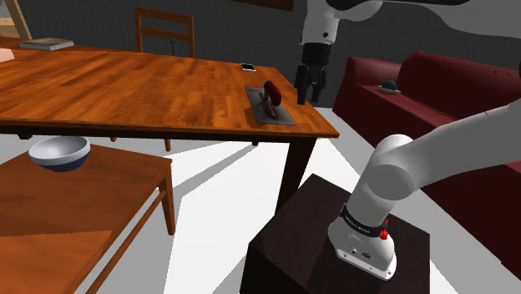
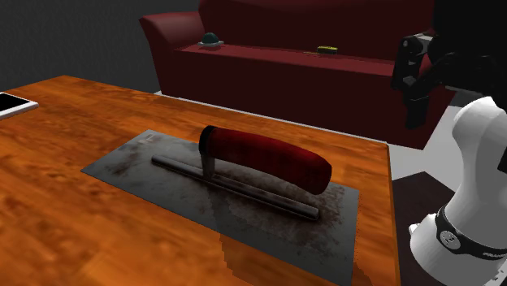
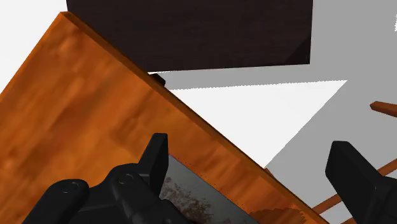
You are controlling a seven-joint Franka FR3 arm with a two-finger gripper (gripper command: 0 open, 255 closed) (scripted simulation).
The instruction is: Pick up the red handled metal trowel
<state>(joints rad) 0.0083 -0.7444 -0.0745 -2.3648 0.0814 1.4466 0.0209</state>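
Trowel (image 2: pixel 264 158) on table (image 2: pixel 73 236) corner (phone (image 1: pixel 248 67) behind it); hand (image 1: pixel 310 98) beside, fingers (image 3: pixel 156 156) apart.

Trowel (image 2: pixel 264 159) on table (image 2: pixel 73 231), sofa (image 2: pixel 276 69) behind it

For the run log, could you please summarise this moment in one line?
end effector: open, over table edge | trowel: flat on table, not held

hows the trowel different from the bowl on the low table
The trowel is flat: a stained grey blade with a dark red handle. The bowl is round and pale, blue-grey outside. The trowel lies on the taller wooden table, near the corner by the open gripper; the bowl sits on the lower table, far from the gripper. Shared: both rest on wood, and neither is held.
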